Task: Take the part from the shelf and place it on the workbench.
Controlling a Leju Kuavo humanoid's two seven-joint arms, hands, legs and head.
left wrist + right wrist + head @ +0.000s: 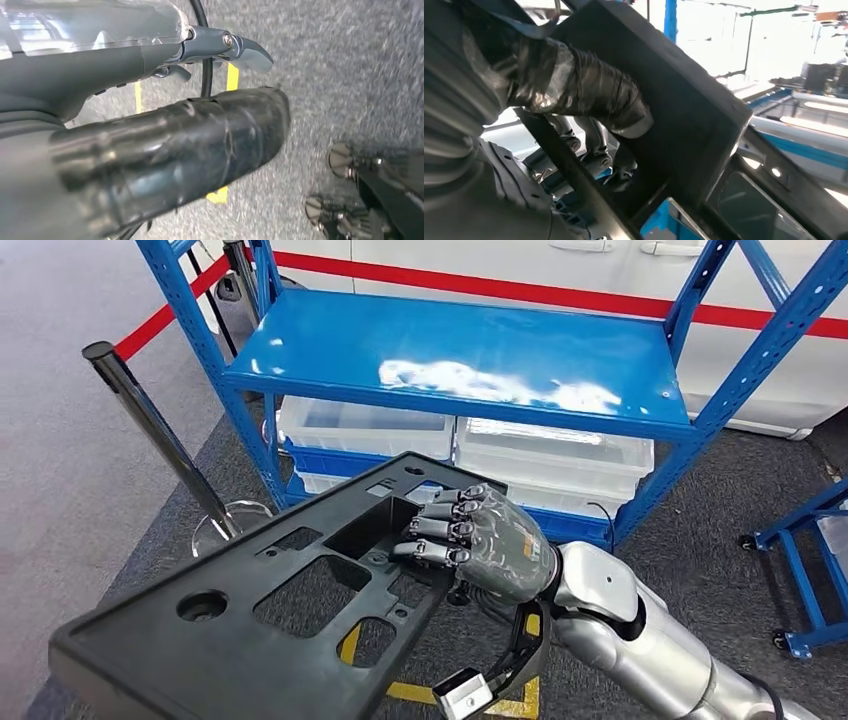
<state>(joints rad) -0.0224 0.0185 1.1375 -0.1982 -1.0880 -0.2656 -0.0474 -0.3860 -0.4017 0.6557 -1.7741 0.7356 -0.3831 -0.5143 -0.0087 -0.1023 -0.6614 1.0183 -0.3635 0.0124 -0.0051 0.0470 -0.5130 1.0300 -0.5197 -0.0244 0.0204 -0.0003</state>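
Holding the big black plastic part (260, 615) by its edge, the robot's right hand (480, 545) has its dark fingers (440, 530) curled over the rim and into one of the cut-out holes. The part is a flat, long panel with many square and round holes in it. It is up in the air, tilted, in front of the blue metal shelf (460, 355), and it is not touching the shelf. The silver right arm (640, 640) comes in from the lower right.

From the right wrist view, the thick black-taped thumb (589, 97) lies against one side of the black part (684, 120) and the fingers (596, 145) hook round a thin bar of it from the other side, so the hand grips it tight.

The top board of the shelf is shiny blue with a white bright patch on it. Under it sit 2 stacks of clear and blue plastic bins (460, 445) side by side. A shiny metal post (150, 420) with a round foot stands just beside the shelf's left leg. Grey carpet (70, 470) covers the floor, with yellow tape (440, 695) below the part.

The left wrist view looks down at grey carpet and yellow tape. The left hand (150, 155) is close and blurry there, maybe with its fingers tucked in, but I cannot tell if it is wide or closed.
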